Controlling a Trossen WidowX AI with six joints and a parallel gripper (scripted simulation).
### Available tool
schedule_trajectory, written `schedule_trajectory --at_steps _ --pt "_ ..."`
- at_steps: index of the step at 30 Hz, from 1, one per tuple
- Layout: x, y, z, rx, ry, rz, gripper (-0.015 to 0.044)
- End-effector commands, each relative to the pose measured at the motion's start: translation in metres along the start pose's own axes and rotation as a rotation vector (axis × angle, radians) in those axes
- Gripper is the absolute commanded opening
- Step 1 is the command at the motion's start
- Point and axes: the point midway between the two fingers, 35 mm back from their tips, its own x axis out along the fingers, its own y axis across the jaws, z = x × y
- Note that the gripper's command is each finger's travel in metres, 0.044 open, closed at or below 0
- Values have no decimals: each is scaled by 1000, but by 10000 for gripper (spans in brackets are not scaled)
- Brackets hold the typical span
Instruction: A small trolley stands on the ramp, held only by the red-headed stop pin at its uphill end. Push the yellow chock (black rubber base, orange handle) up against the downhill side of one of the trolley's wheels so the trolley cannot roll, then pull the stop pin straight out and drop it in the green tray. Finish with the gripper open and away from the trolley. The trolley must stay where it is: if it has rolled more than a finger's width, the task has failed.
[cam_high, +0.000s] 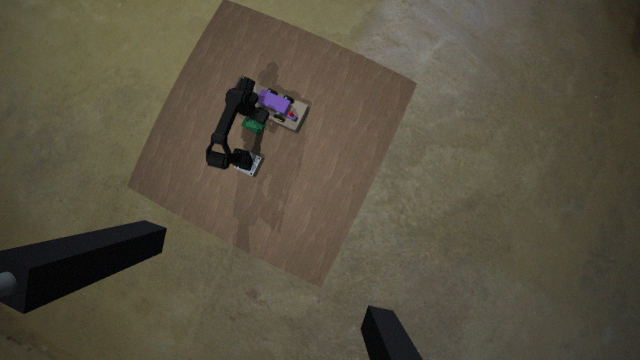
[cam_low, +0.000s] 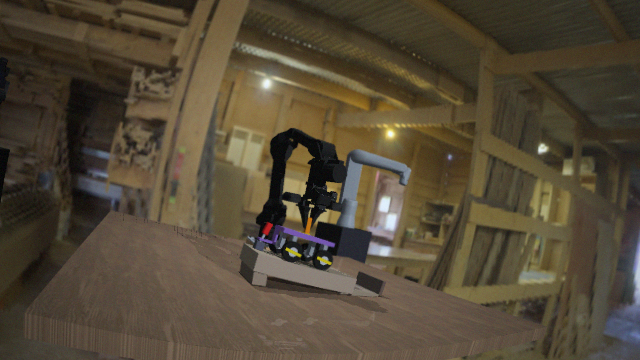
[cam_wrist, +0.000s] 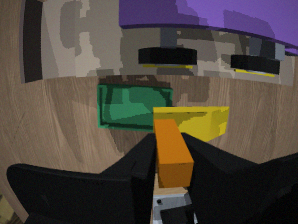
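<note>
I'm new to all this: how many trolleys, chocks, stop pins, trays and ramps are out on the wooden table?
Trolleys: 1, purple
Chocks: 1, yellow with an orange handle, in the gripper
Stop pins: 1, red-headed
Trays: 1, green
Ramps: 1, beige
Total: 5
</note>
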Motion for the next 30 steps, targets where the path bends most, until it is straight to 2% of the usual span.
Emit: schedule_trajectory --at_steps 1,23,30 --pt "2 15 4 4 0 -4 0" --pt "10 101 21 4 0 4 0" --pt "10 106 21 5 0 -105 0"
